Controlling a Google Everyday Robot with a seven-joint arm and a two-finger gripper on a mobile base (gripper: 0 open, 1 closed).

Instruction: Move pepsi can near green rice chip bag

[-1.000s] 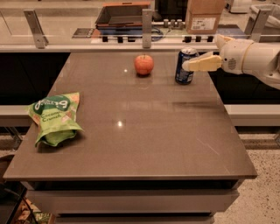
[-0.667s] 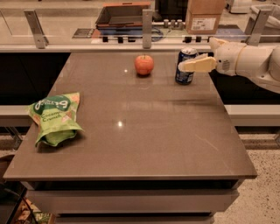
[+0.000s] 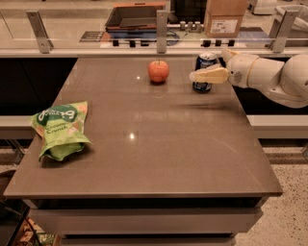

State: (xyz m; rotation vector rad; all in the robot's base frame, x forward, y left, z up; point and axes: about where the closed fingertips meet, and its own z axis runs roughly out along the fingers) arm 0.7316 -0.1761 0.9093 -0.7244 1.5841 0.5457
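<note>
Since a second ago the end effector (image 3: 207,74) has slid a little to the left along the back of the table (image 3: 159,158), while the can, apple and bag lie where they were. It reaches in from the right on a smooth, rounded white arm (image 3: 269,77). Its pale cream front part now lies across the front of the pepsi can (image 3: 206,61). It is wide open, not clamped on the can.

The can is a dark blue cylinder with a silver top. It stands upright near the table's back right corner, close to the back edge. Just to its left, and not touching it, sits a round red-orange apple (image 3: 158,71) with a glossy skin.

The green rice chip bag (image 3: 60,129) is soft and crinkled, bright green with a dark green oval and white lettering. It lies flat near the left edge, toward the front and well apart from the can.

The tabletop is a smooth brown slab with a slight sheen, and a small light spot reflects near its middle. A wide stretch of bare surface runs between the bag and the can.

Behind the table stands a pale counter with upright metal posts (image 3: 161,29). On it rest a dark shallow tray (image 3: 137,17), whose contents cannot be made out, and a closed cardboard box (image 3: 225,14) with a white label.
</note>
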